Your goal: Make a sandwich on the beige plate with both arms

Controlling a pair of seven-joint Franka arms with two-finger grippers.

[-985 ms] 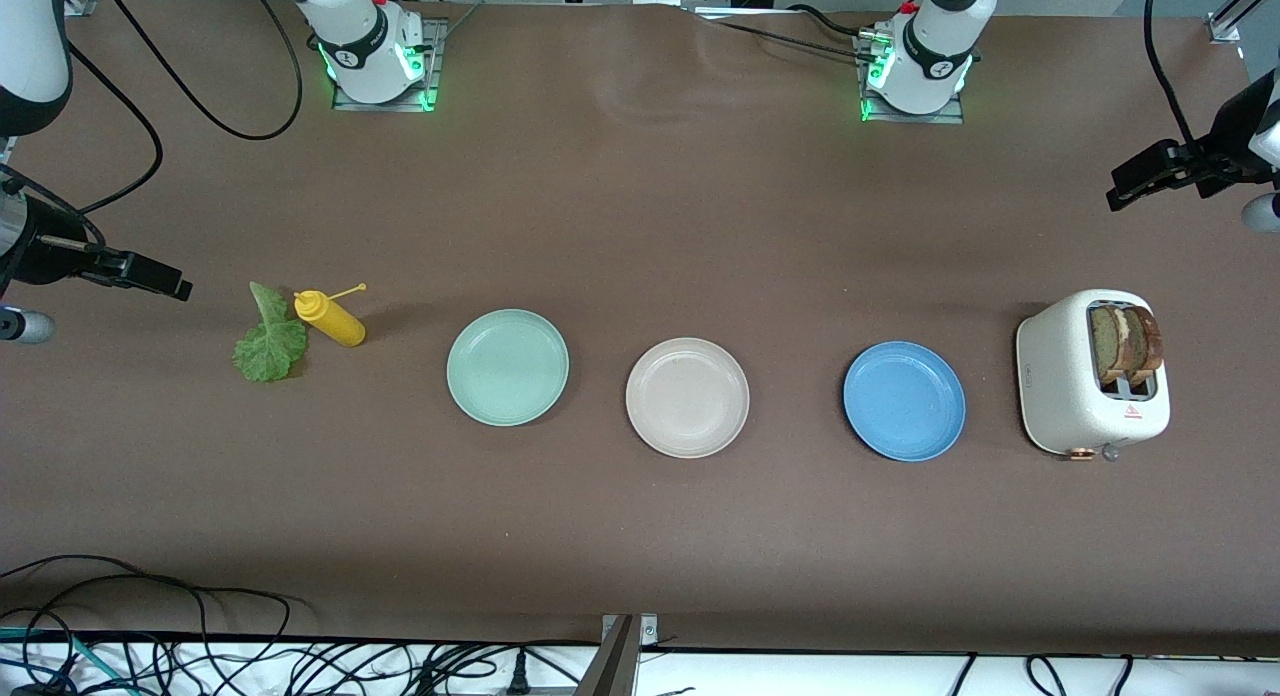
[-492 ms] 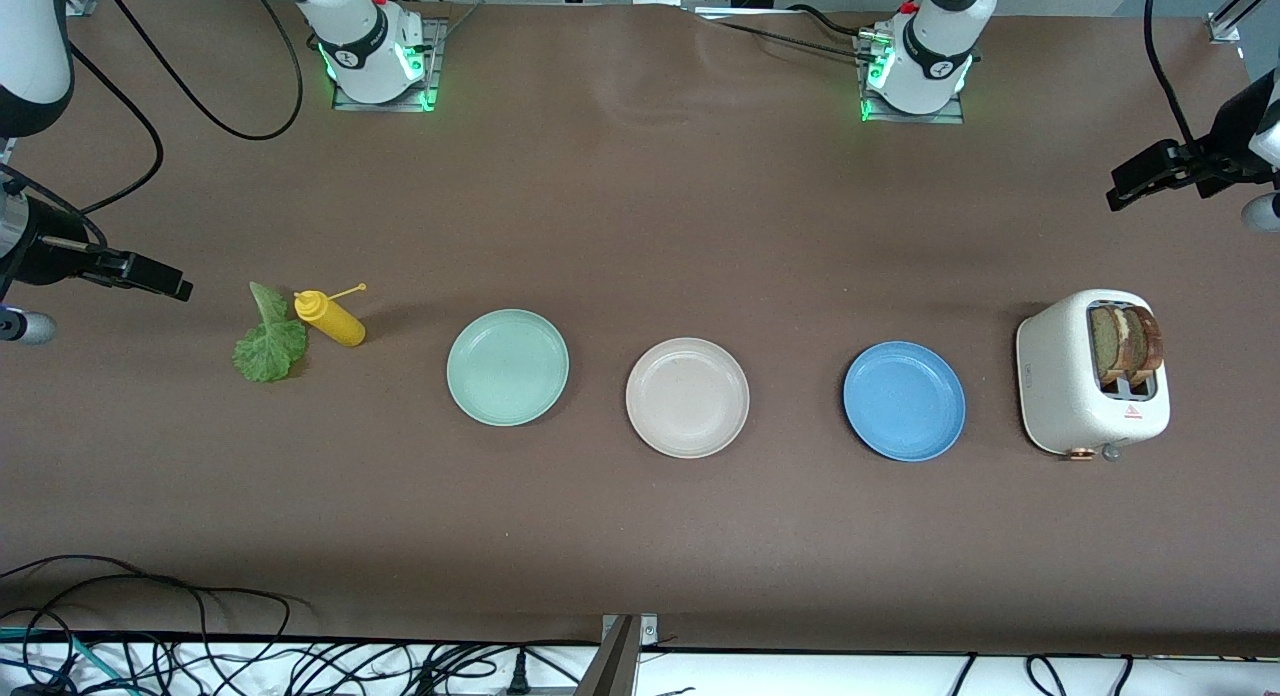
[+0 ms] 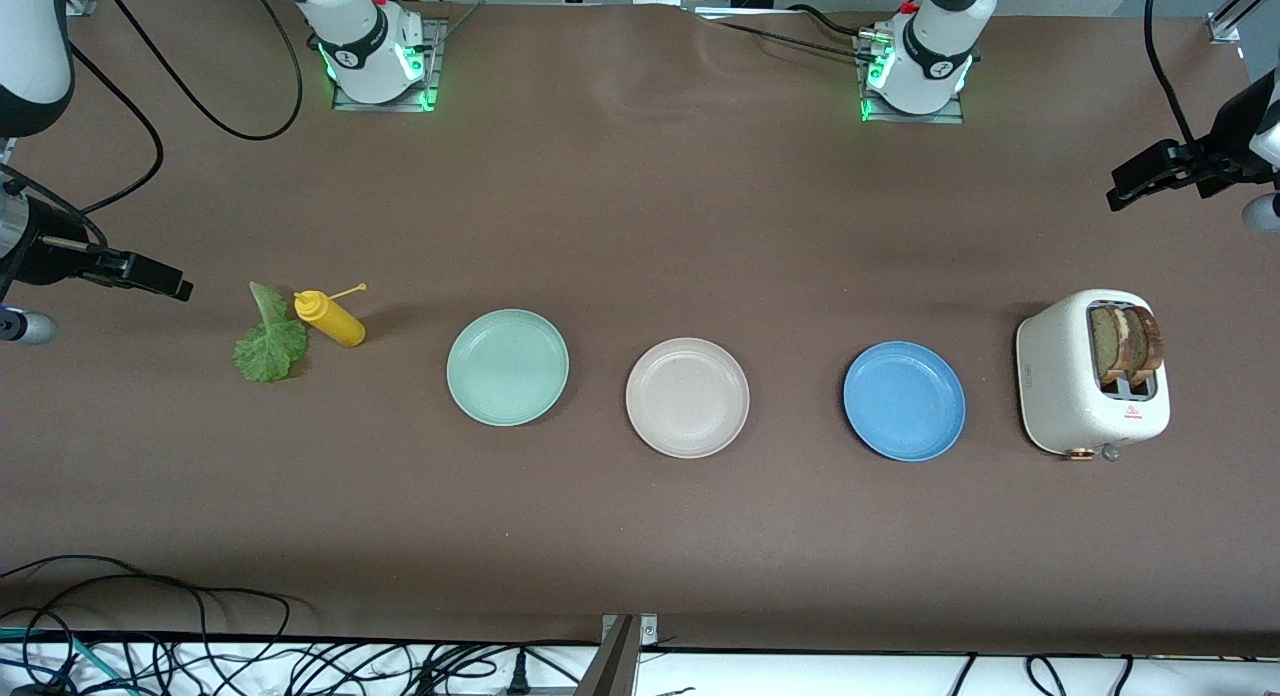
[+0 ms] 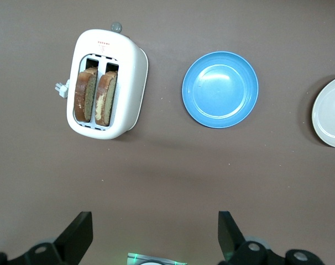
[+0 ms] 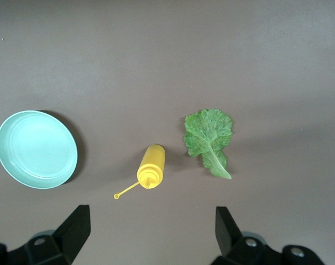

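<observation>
- Our left gripper [image 4: 151,240] hangs wide open and empty over the table at the left arm's end, above the toaster [image 3: 1090,386] that holds both bread slices [image 3: 1125,343] upright.
- Our right gripper [image 5: 148,237], equally wide and empty, hangs over its own end, above the lettuce [image 3: 268,341].
- The beige plate [image 3: 687,397] sits bare midway between, so we judge each arm takes its nearer ingredient.

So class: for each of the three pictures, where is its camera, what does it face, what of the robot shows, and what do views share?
Front view: high across the table, facing both arm bases; shows the beige plate.
Left wrist view: over the toaster and blue plate; left gripper open.
Right wrist view: over the lettuce, mustard bottle, mint-green plate; right gripper open.
Each wrist view's things appear in the front view.
</observation>
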